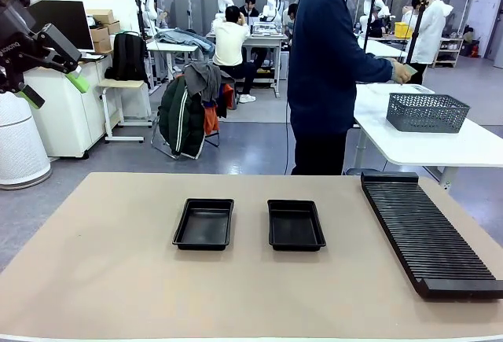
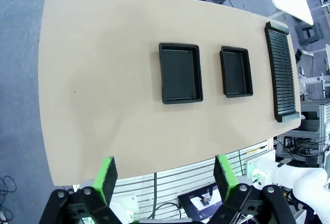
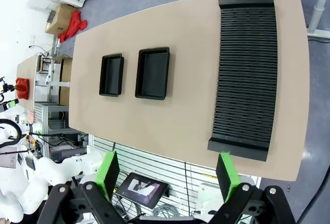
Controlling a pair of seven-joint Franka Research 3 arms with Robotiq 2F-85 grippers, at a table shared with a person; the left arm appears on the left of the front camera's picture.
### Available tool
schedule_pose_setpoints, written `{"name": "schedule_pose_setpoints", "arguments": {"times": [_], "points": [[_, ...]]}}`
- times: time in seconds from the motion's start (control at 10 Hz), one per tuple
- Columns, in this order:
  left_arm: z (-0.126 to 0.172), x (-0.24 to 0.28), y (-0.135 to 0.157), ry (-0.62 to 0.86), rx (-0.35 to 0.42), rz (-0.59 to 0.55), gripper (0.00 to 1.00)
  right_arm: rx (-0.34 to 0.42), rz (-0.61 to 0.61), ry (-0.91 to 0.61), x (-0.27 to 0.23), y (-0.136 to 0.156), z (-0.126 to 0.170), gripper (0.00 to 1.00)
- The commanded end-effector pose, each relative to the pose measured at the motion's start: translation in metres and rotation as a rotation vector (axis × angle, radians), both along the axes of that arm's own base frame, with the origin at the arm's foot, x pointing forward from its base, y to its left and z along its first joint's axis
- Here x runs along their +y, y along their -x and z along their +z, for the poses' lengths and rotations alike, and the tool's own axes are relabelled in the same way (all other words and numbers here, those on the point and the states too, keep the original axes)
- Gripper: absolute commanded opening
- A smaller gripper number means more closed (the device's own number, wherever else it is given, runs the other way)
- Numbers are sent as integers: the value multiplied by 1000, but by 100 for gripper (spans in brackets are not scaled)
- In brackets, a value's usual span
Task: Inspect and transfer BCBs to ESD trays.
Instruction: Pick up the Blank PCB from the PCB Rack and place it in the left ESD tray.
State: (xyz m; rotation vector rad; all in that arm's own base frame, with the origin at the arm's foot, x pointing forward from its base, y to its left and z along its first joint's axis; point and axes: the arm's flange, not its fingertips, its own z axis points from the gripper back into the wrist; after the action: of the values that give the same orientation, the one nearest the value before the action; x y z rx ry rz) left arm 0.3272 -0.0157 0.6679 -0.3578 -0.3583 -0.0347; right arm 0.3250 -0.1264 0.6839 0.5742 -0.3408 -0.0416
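Opening step, by my reading: nothing transferred yet. The left claw (image 1: 55, 89) hangs high, out past the left edge of the worktop (image 1: 110, 279). Its jaws are spread full and nothing sits between the green pads. The right claw (image 3: 167, 175) is also raised well above the worktop, equally wide and empty. The two ESD trays lie side by side mid-worktop, well below and ahead of the left claw. The left tray (image 1: 204, 224) is the nearer to it and the right tray (image 1: 295, 226) lies just beyond. Both have bare floors, with no BCB laid in either. The long slotted rack (image 3: 246, 74) lies straight ahead of the right claw's fingertips, its slots bare, and the trays lie farther off to that claw's side. A person (image 1: 326, 67) stands across the worktop, turned toward a white side table (image 1: 471, 141) carrying a grey mesh basket (image 1: 427, 112). One hand (image 1: 401, 71) is out over that table at something pale, too small to identify. My judgement is that the arms are waiting on supply. The next move calls for a board to reach a claw, probably handed over by the person. The claw should then take the thin edge with a narrow, level pinch, hold the board where it can be looked over, and descend square to a tray rim before letting go. The main risk is a tilted board catching on the rim.
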Motion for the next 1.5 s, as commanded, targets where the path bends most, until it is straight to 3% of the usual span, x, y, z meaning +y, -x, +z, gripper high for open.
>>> {"name": "schedule_pose_setpoints", "arguments": {"times": [0.0, 0.2, 0.7, 1.4], "points": [[0, 0, -1, 5, -4, 1, 100, 0, 0, 0, 0, 0, 0, 100], [0, 0, -1, 5, -4, 1, 100, 34, -83, -12, -1, 5, 0, 100], [0, 0, -1, 5, -4, 1, 100, 58, -127, -2, -10, 8, -1, 100], [0, 0, 0, 0, 0, 0, 100, 33, -94, -25, -10, 7, 3, 100]]}}
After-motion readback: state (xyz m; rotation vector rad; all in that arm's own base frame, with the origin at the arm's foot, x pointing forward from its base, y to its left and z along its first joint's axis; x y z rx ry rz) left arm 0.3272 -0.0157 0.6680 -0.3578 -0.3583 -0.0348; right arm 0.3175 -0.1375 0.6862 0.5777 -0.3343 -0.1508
